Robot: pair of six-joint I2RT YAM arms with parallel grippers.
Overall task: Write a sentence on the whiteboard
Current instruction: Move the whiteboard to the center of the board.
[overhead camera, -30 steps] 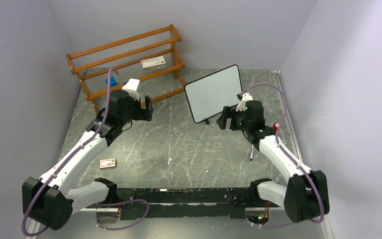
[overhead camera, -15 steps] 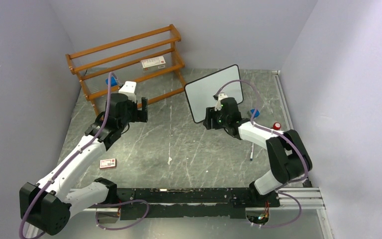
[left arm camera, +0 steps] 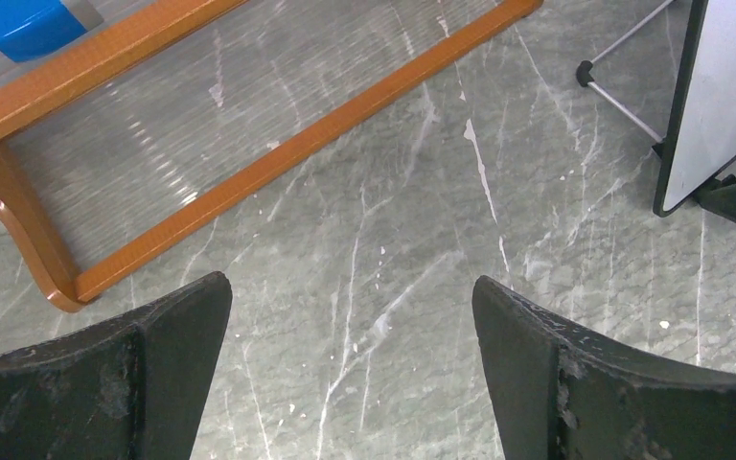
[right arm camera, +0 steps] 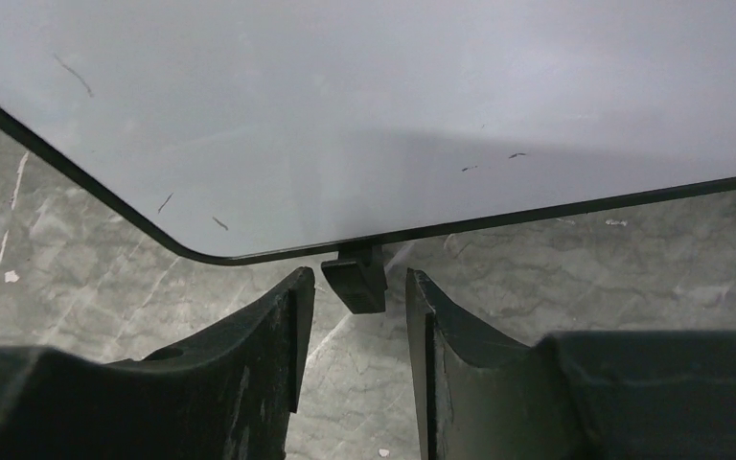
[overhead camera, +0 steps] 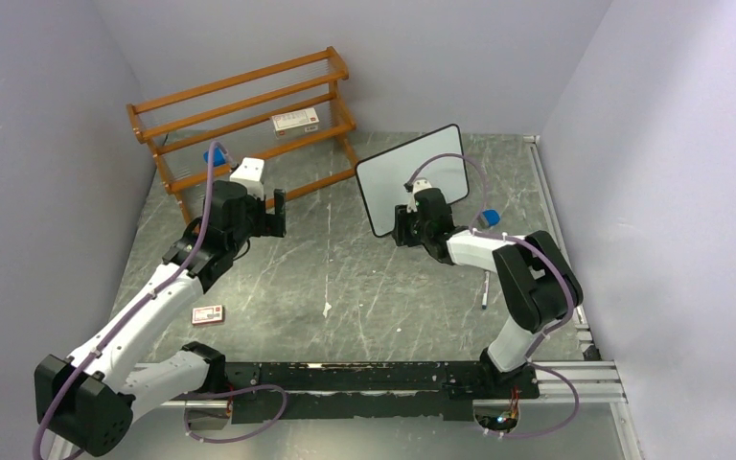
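The whiteboard [overhead camera: 422, 168] stands tilted at the back of the table, white with a thin black frame. It also shows in the right wrist view [right arm camera: 393, 96] and at the right edge of the left wrist view [left arm camera: 728, 86]. No sentence shows on it, only a few faint stray marks. My right gripper [overhead camera: 405, 228] [right arm camera: 356, 278] is open at the board's lower edge, one jaw on either side of a short black foot [right arm camera: 356, 287], not touching it. My left gripper [overhead camera: 278, 206] [left arm camera: 350, 287] is open and empty over the table, left of the board.
A wooden rack [overhead camera: 249, 115] [left arm camera: 278, 158] stands at the back left with a small box [overhead camera: 295, 121] and a blue object [overhead camera: 209, 156] on it. Another small box [overhead camera: 208, 314] lies at the near left. A thin pen [overhead camera: 484, 292] and a blue cap [overhead camera: 489, 218] lie right of the board.
My right arm has swung left and down, bringing its gripper around the foot at the board's lower edge. My left gripper has shifted slightly.
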